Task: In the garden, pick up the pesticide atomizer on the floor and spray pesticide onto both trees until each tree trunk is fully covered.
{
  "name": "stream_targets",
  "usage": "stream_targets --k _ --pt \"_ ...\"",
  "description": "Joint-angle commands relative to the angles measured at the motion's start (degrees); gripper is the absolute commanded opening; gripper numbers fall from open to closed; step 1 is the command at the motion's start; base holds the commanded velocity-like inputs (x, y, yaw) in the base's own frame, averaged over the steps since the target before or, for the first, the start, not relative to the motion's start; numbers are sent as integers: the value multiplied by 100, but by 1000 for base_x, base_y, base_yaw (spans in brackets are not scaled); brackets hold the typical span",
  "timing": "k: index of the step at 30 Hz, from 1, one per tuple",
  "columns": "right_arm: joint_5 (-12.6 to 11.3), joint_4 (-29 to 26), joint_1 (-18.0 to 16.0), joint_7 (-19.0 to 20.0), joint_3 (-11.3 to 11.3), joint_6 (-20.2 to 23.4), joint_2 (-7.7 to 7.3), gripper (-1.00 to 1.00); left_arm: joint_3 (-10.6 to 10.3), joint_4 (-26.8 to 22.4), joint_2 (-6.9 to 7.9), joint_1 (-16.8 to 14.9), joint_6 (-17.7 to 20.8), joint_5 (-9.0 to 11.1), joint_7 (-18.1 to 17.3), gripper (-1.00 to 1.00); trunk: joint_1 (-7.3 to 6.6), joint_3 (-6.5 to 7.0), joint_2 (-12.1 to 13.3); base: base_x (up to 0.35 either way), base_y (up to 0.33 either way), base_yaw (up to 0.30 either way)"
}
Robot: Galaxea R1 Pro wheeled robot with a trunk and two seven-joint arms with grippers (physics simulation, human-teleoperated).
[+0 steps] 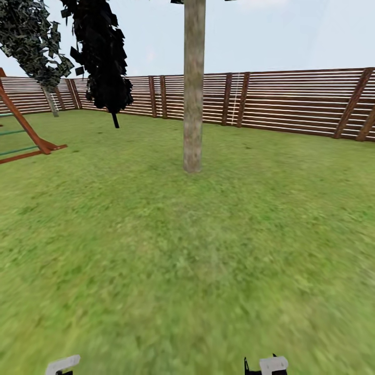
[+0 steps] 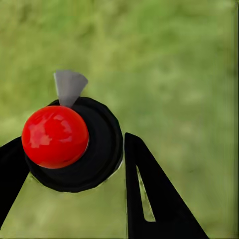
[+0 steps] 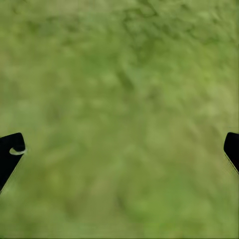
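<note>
Far left on the lawn (image 1: 156, 260) stands a red-brown wooden frame (image 1: 28, 136) with green rungs, its foot resting on the grass. Behind it a leafy grey-green tree (image 1: 32, 41) leans in front of the slatted fence (image 1: 291, 101), and next to that hangs a darker, almost black tree (image 1: 104, 57) on a thin stem. In the middle rises the thick pale tree trunk (image 1: 193, 88), bare and mottled, standing alone on open grass with nothing between it and the robot. The fence runs on behind it to the right edge.

Down at the robot's own level, the left gripper (image 2: 74, 164) has its dark fingers (image 2: 149, 194) closed around a round black thing with a shiny red ball on top and a small grey tab — the spray bottle (image 2: 64, 144), seen end on, above the grass. The right gripper (image 3: 119, 149) hangs over bare grass with its fingers spread wide and nothing between them.
</note>
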Motion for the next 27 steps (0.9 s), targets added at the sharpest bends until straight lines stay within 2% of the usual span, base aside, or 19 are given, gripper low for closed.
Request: stream_targets --k 1,27 --pt "0 0 1 0 0 1 0 100 2 0 0 0 -2 -1 5 -100 0 0 0 340 0 0" --pt "0 0 0 0 0 0 0 100 3 0 1 0 0 -1 5 -100 0 0 0 340 0 0"
